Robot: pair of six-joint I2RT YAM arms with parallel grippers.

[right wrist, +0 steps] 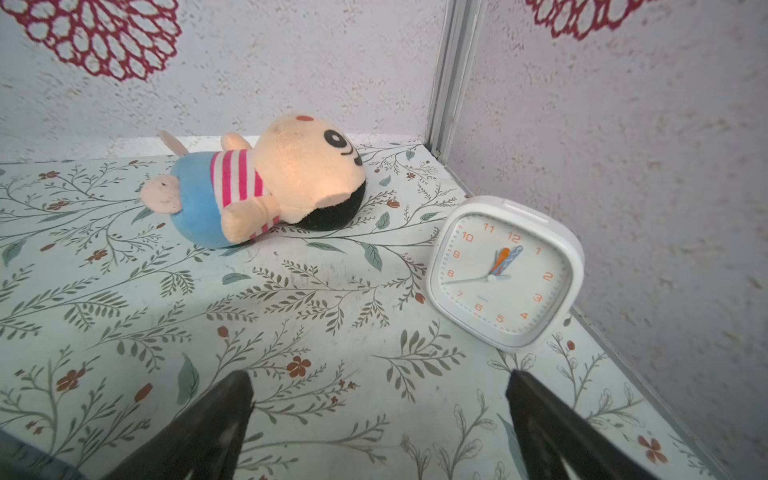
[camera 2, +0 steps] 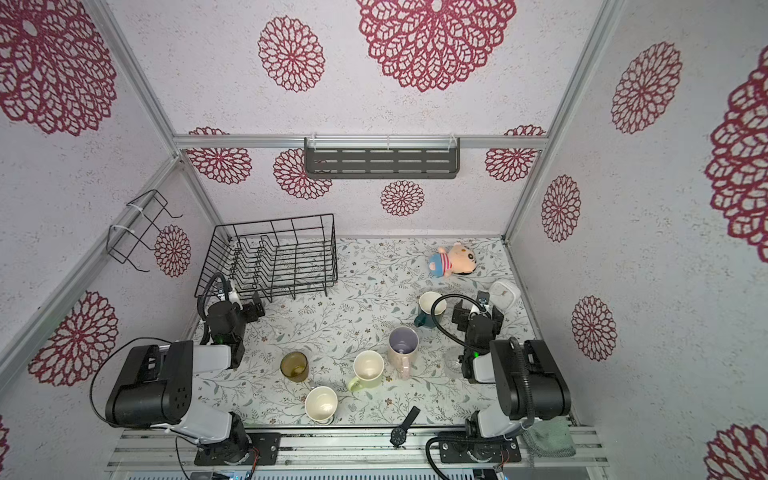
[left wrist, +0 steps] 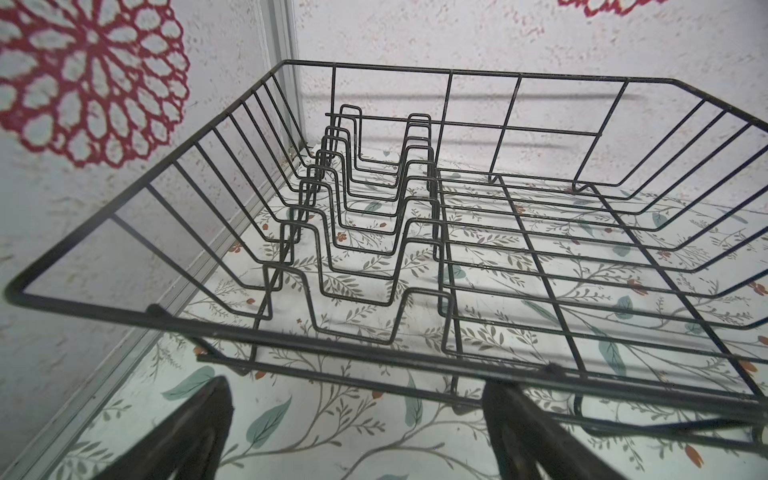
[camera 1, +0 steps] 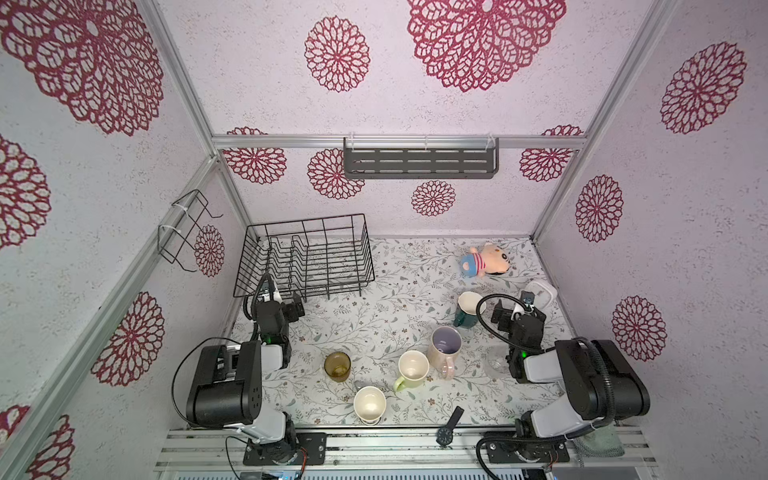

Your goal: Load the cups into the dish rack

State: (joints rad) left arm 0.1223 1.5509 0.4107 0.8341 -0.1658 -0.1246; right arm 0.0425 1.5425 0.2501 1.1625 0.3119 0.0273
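Dish rack (left wrist: 519, 232) empty, just ahead of left gripper (left wrist: 357, 428), spread wide. Right gripper (right wrist: 380, 419) likewise spread, facing clock (right wrist: 505, 274); cups (camera 1: 411, 368) on desk (camera 1: 374, 316), seen only from above.

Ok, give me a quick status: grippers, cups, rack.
Left gripper and right gripper open, empty. Dish rack empty; cups on table. Nothing blocking the rack.

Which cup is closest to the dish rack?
The amber glass tumbler, leftmost of the six; the mugs, clear glass and grey cup all stand farther right of the dish rack.
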